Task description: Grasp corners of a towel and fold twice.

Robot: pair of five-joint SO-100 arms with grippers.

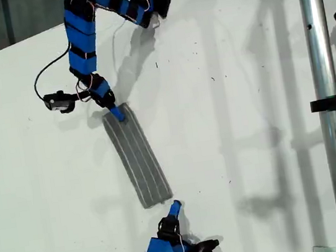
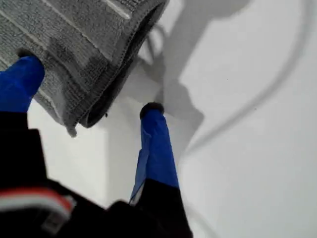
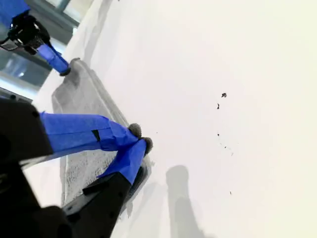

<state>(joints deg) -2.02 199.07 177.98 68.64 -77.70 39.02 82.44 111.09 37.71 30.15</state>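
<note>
While the towel (image 1: 138, 158) lies folded into a long narrow strip, I judge the folding nearly done or done.
It sits slantwise on the white counter (image 1: 249, 121), towards the exterior view's left, soft grey terry with fine pale stripes running its length and stacked layers showing at the rolled edge. My first pincer (image 2: 89, 89) is released at the strip's upper end, one blue-taped finger resting on the cloth, the other on the bare counter beside it, grasping nothing. My second pincer (image 3: 138, 139) is clenched tip to tip just beside the lower end, with no cloth visible between the tips. If another fold is wanted, the next move calls for pinching every layer at one end's corners, since thin cloth slips apart easily.
</note>
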